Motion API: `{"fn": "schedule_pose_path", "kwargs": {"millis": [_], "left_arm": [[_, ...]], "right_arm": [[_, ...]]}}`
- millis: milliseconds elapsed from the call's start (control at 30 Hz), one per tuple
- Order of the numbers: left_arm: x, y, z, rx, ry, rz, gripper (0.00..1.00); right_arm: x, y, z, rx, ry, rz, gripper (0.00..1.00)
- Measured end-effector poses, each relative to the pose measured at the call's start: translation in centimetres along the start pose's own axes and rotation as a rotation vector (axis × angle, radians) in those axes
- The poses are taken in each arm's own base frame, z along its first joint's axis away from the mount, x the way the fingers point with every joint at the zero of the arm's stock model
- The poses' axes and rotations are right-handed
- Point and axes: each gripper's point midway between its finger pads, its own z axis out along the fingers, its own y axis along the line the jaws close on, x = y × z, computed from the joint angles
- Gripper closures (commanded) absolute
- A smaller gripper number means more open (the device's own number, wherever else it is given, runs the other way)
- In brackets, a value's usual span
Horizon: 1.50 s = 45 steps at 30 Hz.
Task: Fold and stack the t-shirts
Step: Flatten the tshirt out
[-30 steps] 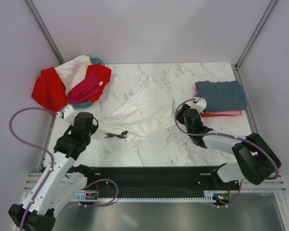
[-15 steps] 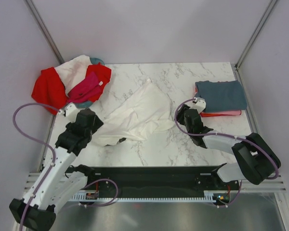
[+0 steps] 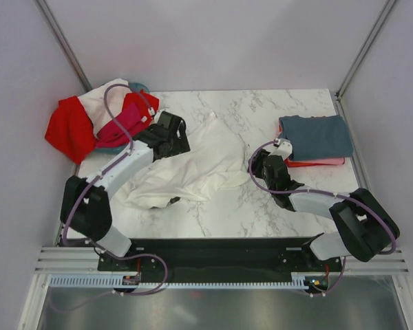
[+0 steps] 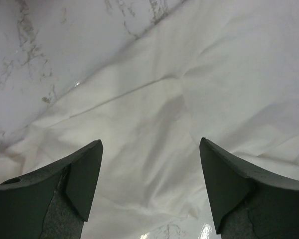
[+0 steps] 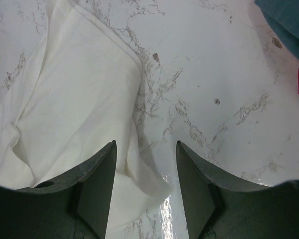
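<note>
A crumpled white t-shirt [image 3: 199,165] lies spread across the middle of the marble table [image 3: 261,110]. My left gripper [image 3: 182,141] hangs open over the shirt's upper left part; in the left wrist view its jaws [image 4: 149,142] stand wide apart with white t-shirt cloth [image 4: 154,99] under them and nothing gripped. My right gripper [image 3: 256,165] is open at the shirt's right edge, and a fold of the white t-shirt [image 5: 74,99] lies between and below its jaws [image 5: 146,143]. A folded slate grey-blue t-shirt [image 3: 316,136] tops a coral pink one [image 3: 316,162] at the right.
At the back left, red [image 3: 67,127], magenta [image 3: 120,124] and white [image 3: 100,96] shirts are heaped over a teal basket [image 3: 136,87]. Metal frame posts [image 3: 62,41] stand at the back corners. The folded stack's corner [image 5: 289,20] shows at the right wrist view's top right.
My left gripper opened, let go of the shirt's near left corner and swung away to the shirt's upper left. The freed corner lies slack. The right arm has not moved.
</note>
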Motion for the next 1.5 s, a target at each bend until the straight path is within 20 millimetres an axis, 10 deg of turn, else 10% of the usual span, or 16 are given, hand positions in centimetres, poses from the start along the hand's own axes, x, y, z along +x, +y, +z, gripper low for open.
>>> {"fn": "schedule_pose_path", "kwargs": {"millis": [633, 967, 1167, 1500], "left_arm": [[1.0, -4.3, 11.2, -0.064, 0.123, 0.220, 0.44], [2.8, -3.8, 12.7, -0.087, 0.170, 0.245, 0.56], [3.3, -4.0, 12.9, -0.085, 0.178, 0.258, 0.98], [3.9, -2.9, 11.2, -0.092, 0.179, 0.271, 0.98]], "right_arm": [[0.7, -0.3, 0.2, 0.008, 0.018, -0.008, 0.39], [0.6, -0.3, 0.2, 0.009, 0.018, -0.007, 0.39], [0.6, -0.4, 0.2, 0.011, 0.017, -0.006, 0.38], [0.6, -0.5, 0.3, 0.014, 0.017, -0.006, 0.38]]}}
